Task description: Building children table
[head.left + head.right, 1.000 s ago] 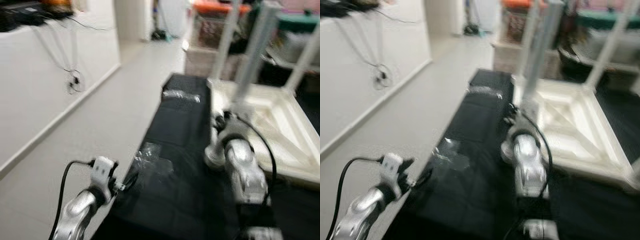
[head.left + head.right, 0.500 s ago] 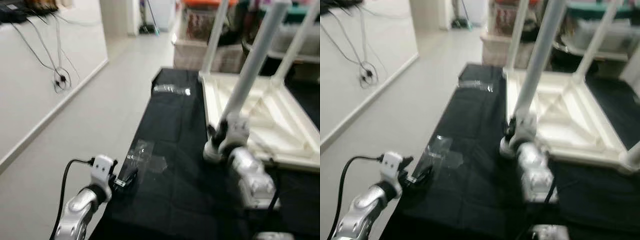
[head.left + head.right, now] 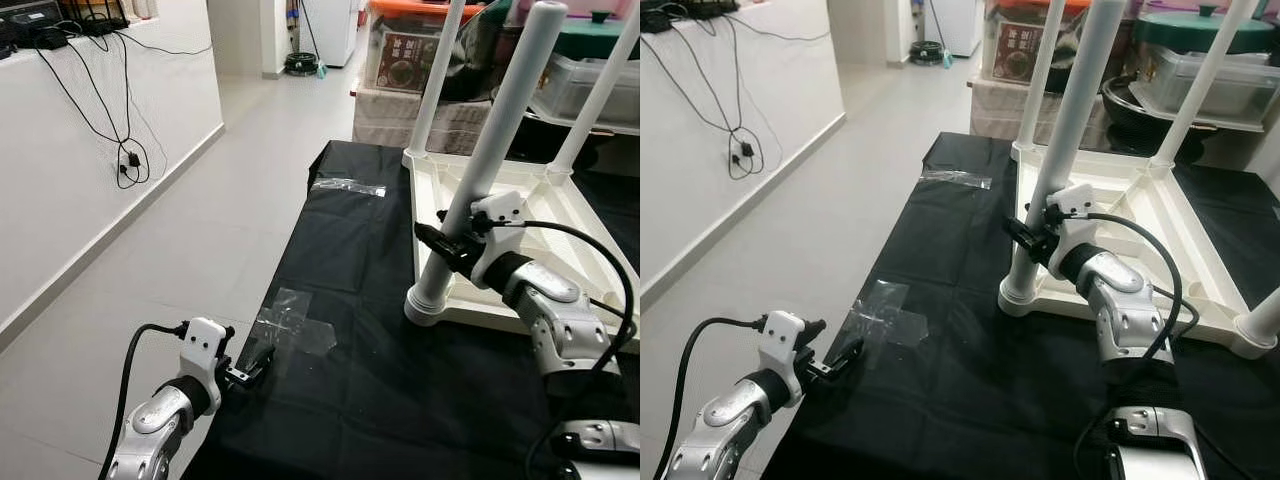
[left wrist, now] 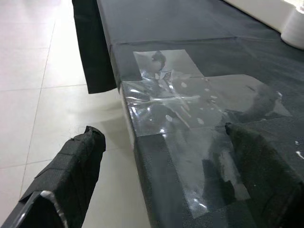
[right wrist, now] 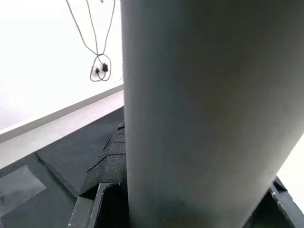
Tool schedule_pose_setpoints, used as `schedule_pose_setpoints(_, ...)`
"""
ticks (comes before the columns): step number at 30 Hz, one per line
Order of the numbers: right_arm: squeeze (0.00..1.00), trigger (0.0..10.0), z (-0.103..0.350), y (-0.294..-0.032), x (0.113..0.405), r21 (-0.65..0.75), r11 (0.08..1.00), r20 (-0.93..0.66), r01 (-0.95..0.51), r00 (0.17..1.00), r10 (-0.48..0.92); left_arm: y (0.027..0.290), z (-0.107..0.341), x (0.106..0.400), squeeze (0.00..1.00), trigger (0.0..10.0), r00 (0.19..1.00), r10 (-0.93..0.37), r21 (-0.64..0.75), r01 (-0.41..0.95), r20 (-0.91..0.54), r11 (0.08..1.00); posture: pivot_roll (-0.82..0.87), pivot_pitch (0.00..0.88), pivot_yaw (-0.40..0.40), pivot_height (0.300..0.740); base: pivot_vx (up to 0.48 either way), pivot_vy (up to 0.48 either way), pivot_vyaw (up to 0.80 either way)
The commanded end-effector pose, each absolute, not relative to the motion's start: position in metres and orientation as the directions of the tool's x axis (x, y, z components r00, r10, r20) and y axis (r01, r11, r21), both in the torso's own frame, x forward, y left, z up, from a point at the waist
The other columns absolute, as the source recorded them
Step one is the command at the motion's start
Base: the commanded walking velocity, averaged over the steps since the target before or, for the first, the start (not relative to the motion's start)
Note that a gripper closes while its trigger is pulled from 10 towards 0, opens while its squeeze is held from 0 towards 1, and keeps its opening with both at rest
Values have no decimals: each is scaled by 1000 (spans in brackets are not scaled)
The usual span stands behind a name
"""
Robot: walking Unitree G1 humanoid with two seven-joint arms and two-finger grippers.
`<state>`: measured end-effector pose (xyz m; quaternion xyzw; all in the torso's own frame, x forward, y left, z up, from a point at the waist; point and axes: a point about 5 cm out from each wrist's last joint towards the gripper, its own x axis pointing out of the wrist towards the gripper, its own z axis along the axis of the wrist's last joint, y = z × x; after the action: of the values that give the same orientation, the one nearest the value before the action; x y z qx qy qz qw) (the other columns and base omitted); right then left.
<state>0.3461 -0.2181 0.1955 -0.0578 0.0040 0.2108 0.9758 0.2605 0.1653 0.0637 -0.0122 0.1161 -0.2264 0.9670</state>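
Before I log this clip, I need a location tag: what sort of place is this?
Probably a room in a home, used as a work spot: tiled floor, stacked storage boxes at the back, and an upturned white table lying on a black cloth.

- I see a black cloth [image 3: 350, 300] covering a raised surface ahead.
- Clear tape patches [image 3: 292, 322] stick near its left edge; another strip [image 3: 347, 187] sits farther off.
- Cables [image 3: 128, 160] dangle on the white wall.
- Storage boxes [image 3: 1025, 50] stand beyond.
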Motion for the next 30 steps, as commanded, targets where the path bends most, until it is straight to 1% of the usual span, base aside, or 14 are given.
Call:
schedule_pose_setpoints(1, 0, 0, 169, -211, 348, -96, 929, -141, -357, 929, 342, 167, 63, 258, 0, 10000, 870, -439, -69, 435, -226, 898, 74, 0, -61, 740, 0, 0, 0)
schedule_pose_setpoints(4, 0, 0, 162, -212, 352, -75, 977, -148, -201, 971, 188, 168, 62, 256, 0, 10000, 869, -439, -70, 435, -229, 898, 70, 0, -56, 740, 0, 0, 0)
schedule_pose_setpoints(5, 0, 0, 153, -219, 354, -29, 997, -173, 67, 982, -71, 168, 61, 256, 0, 10000, 867, -440, -70, 436, -233, 897, 59, 0, -48, 740, 0, 0, 0)
schedule_pose_setpoints(6, 0, 0, 153, -219, 354, -29, 997, -173, 67, 982, -71, 168, 61, 256, 0, 10000, 867, -440, -70, 436, -233, 897, 59, 0, -48, 740, 0, 0, 0)
schedule_pose_setpoints(7, 0, 0, 144, -224, 350, -29, 956, -210, 293, 933, -292, 168, 61, 256, 0, 10000, 866, -442, -71, 438, -235, 896, 62, 0, -48, 740, 0, 0, 0)
schedule_pose_setpoints(11, 0, 0, 136, -212, 340, -36, 908, -221, 417, 883, -415, 165, 62, 258, 0, 10000, 864, -447, -71, 444, -233, 893, 74, 0, -55, 740, 0, 0, 0)
schedule_pose_setpoints(12, 0, 4078, 133, -185, 333, -50, 928, -229, 369, 900, -370, 163, 62, 259, 0, 10000, 859, -456, -71, 453, -232, 889, 70, 0, -47, 740, 0, 0, 0)
schedule_pose_setpoints(13, 141, 10000, 139, -166, 327, -34, 957, -178, 289, 940, -291, 162, 62, 258, 0, 10000, 856, -462, -71, 459, -233, 886, 68, 0, -46, 740, 0, 0, 0)
schedule_pose_setpoints(15, 141, 10000, 143, -154, 322, -19, 975, -140, 223, 965, -224, 161, 62, 258, 0, 10000, 854, -466, -71, 463, -234, 884, 62, 0, -49, 740, 0, 0, 0)
schedule_pose_setpoints(16, 1000, 10000, 149, -154, 322, 2, 988, -110, 155, 982, -154, 161, 61, 257, 0, 10000, 854, -465, -73, 462, -234, 884, 61, 0, -55, 740, 0, 0, 0)
schedule_pose_setpoints(19, 1000, 10000, 163, -167, 329, 0, 998, -61, 66, 996, -66, 160, 60, 257, 0, 10000, 857, -460, -78, 455, -232, 887, 64, 0, -58, 740, 0, 0, 0)
schedule_pose_setpoints(20, 0, 10000, 171, -171, 334, 22, 999, -35, -26, 999, 27, 160, 60, 256, 0, 10000, 858, -458, -81, 453, -231, 888, 60, 0, -56, 740, 0, 0, 0)
schedule_pose_setpoints(25, 0, 10000, 204, -185, 339, -58, 913, 48, -403, 913, 406, 160, 59, 256, 0, 10000, 856, -461, -80, 455, -233, 887, 54, 0, -49, 740, 0, 0, 0)
schedule_pose_setpoints(30, 0, 9216, 207, -192, 336, -152, 840, 8, -521, 849, 528, 160, 61, 259, 0, 10000, 855, -463, -74, 459, -232, 885, 57, 0, -51, 740, 0, 0, 0)
